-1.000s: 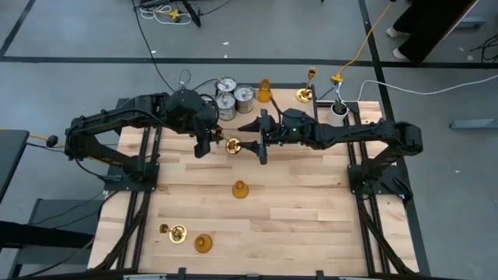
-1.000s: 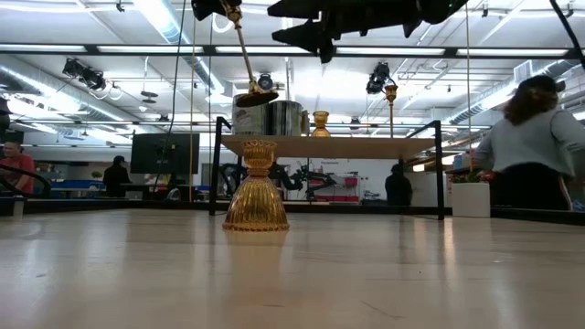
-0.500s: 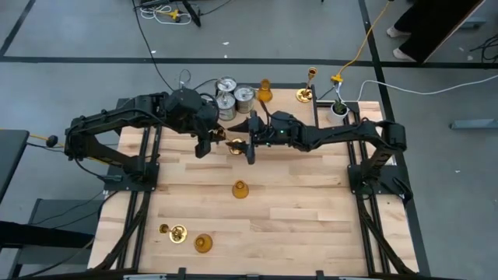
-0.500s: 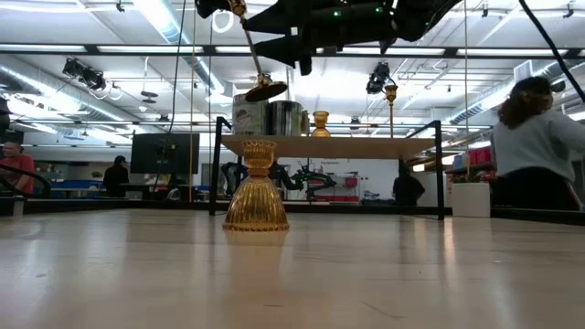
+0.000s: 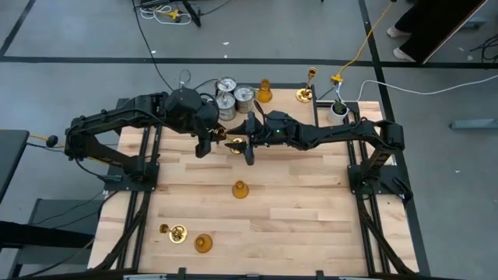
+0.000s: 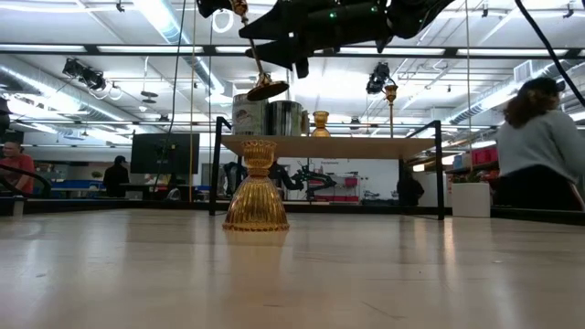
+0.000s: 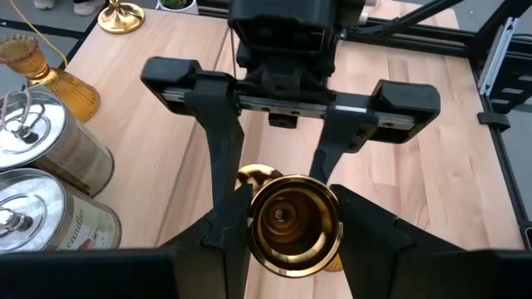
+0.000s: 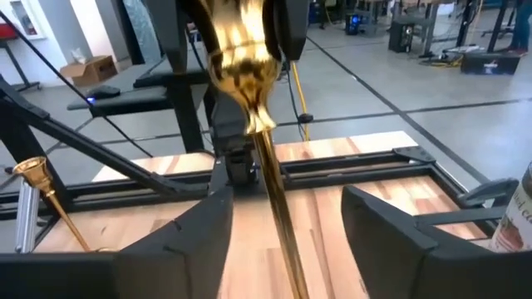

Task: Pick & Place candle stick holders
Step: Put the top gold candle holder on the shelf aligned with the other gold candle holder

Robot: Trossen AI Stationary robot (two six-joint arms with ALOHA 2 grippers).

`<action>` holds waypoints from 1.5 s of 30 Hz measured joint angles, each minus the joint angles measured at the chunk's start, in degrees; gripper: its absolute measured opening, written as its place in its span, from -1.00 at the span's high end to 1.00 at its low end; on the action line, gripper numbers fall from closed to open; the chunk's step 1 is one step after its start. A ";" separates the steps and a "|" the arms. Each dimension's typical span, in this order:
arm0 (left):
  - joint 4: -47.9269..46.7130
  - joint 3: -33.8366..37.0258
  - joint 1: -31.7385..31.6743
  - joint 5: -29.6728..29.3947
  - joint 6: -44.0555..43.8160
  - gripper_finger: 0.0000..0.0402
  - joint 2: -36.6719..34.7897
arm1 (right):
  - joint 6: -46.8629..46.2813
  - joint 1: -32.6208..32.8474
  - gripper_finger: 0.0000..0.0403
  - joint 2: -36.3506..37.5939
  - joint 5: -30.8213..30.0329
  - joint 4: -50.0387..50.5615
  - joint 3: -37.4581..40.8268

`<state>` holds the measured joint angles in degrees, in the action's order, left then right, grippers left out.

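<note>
Two arms are meeting at upper centre of the high view: my right gripper [image 5: 247,145] has slid in, fingers spread around the stem, narrowing, while my left gripper [image 5: 212,139] is pinching the brass holder [image 5: 233,144] aloft — handover coming, I'm judging.

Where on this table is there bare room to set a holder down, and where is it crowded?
Bare wood: the right half of the table, beside the amber holder mid-table, out to the right frame rails. Crowded: the far edge, with silvery cylinders, and the near-left corner's brass holder. Both hands meet behind centre.
</note>
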<state>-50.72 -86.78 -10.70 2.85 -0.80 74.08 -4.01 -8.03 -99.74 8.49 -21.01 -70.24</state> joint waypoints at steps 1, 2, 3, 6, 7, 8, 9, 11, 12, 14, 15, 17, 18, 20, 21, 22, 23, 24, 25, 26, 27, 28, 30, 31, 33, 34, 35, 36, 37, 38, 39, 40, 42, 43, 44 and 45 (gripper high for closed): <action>-0.02 0.00 0.02 0.02 0.02 0.26 0.00 | 0.00 0.00 -0.09 0.00 0.00 -0.14 0.00; -0.02 0.00 0.02 0.02 0.02 0.26 0.00 | 0.00 0.00 -0.04 0.00 0.00 -0.09 0.00; -0.02 0.00 0.02 0.02 0.04 0.26 0.00 | 0.00 0.00 0.01 0.00 0.00 0.05 0.00; -0.07 0.00 0.00 0.01 0.46 0.26 0.00 | 0.00 0.02 0.15 0.00 0.11 0.11 0.00; -0.07 0.00 0.00 0.02 0.46 0.26 0.00 | 0.00 0.02 0.20 0.00 0.11 0.11 0.00; -0.09 0.00 0.00 0.02 0.46 0.26 0.00 | 0.00 0.00 0.24 0.00 0.11 0.11 0.00; -0.11 0.00 0.02 0.02 0.48 0.26 0.00 | 0.00 0.01 0.28 0.00 0.11 0.11 0.00; -0.11 0.00 0.00 0.02 0.58 0.26 0.00 | 0.00 0.00 0.35 0.00 0.11 0.09 0.00; -0.11 0.00 0.00 0.02 0.59 0.26 0.00 | 0.00 0.01 0.39 0.00 0.13 0.09 0.00; -0.11 0.00 0.00 0.02 0.58 0.26 0.00 | 0.00 0.00 0.45 0.00 0.61 0.09 0.00; -0.11 0.00 0.00 0.02 0.59 0.26 0.00 | 0.00 0.00 0.48 0.00 0.94 0.09 0.00; -0.11 0.00 0.00 0.02 0.57 0.26 0.00 | 0.01 0.00 0.52 0.00 1.42 0.09 0.02; -0.11 0.00 0.00 0.02 0.57 0.26 0.00 | 0.01 0.00 0.54 0.00 1.48 0.09 0.02; -0.11 0.00 0.00 0.02 0.57 0.26 0.00 | 0.02 0.02 0.58 0.00 1.51 0.09 0.02; -0.11 0.00 0.02 0.02 0.57 0.26 0.00 | 0.00 0.00 0.60 0.02 1.51 0.09 0.02; -0.11 0.00 0.01 0.02 0.57 0.26 0.00 | 0.02 -0.02 0.61 0.01 1.50 0.09 0.02; -0.11 0.00 0.01 0.03 0.54 0.26 0.00 | 0.02 -0.02 0.63 0.02 1.49 0.09 0.02; -0.11 0.00 0.01 0.04 0.49 0.26 0.00 | 0.02 -0.02 0.65 0.02 1.49 0.09 0.02; -0.11 0.00 0.02 0.05 0.46 0.26 0.00 | 0.02 -0.02 0.66 0.02 1.49 0.09 0.02; -0.11 0.00 0.02 0.06 0.45 0.26 0.00 | 0.03 -0.02 0.68 0.02 1.49 0.09 0.02; -0.11 0.00 0.02 0.07 0.43 0.26 0.00 | 0.02 -0.02 0.69 0.02 1.49 0.09 0.02; -0.11 0.00 0.02 0.08 0.43 0.26 0.00 | 0.04 -0.02 0.70 0.02 1.49 0.09 0.02; -0.11 0.00 0.02 0.10 0.42 0.26 0.00 | 0.09 -0.02 0.73 0.04 1.49 0.09 0.02; -0.11 0.00 0.02 0.11 0.41 0.26 0.00 | 0.17 -0.02 0.74 0.04 1.49 0.09 0.02; -0.11 0.00 0.02 0.11 0.40 0.26 0.00 | 0.20 -0.02 0.77 0.04 1.53 0.09 0.02; -0.11 0.00 0.02 0.13 0.38 0.26 0.00 | 0.21 0.00 0.77 0.04 1.53 0.09 0.02; -0.11 0.00 0.02 0.13 0.39 0.26 0.00 | 0.22 0.00 0.78 0.04 1.54 0.09 0.02; -0.11 0.00 0.02 0.13 0.37 0.26 0.00 | 0.22 -0.01 0.78 0.04 1.55 0.09 0.02; -0.11 0.00 0.02 0.13 0.38 0.26 0.00 | 0.22 0.00 0.78 0.04 1.55 0.09 0.02; -0.11 0.00 0.02 0.13 0.37 0.26 0.00 | 0.22 -0.01 0.78 0.04 1.55 0.09 0.02; -0.11 0.00 0.02 0.13 0.38 0.26 0.00 | 0.22 -0.02 0.78 0.04 1.55 0.09 0.02; -0.09 0.00 0.02 0.13 0.33 0.26 0.00 | 0.22 0.00 0.78 0.04 1.55 0.09 0.02; -0.09 0.00 0.02 0.13 0.22 0.26 0.00 | 0.24 0.00 0.78 0.07 1.62 0.09 0.02; -0.09 0.00 0.02 0.13 0.25 0.26 0.00 | 0.39 0.00 0.78 0.07 1.62 0.09 0.02; -0.09 0.00 0.02 0.13 0.31 0.26 0.00 | 0.40 0.00 0.79 0.07 1.62 0.09 0.02; -0.09 0.00 0.02 0.12 0.33 0.25 0.00 | 0.40 0.00 0.79 0.07 1.62 0.09 0.04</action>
<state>-50.81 -86.78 -10.68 2.98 -0.47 74.08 -3.61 -8.03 -99.68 10.11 -20.93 -70.19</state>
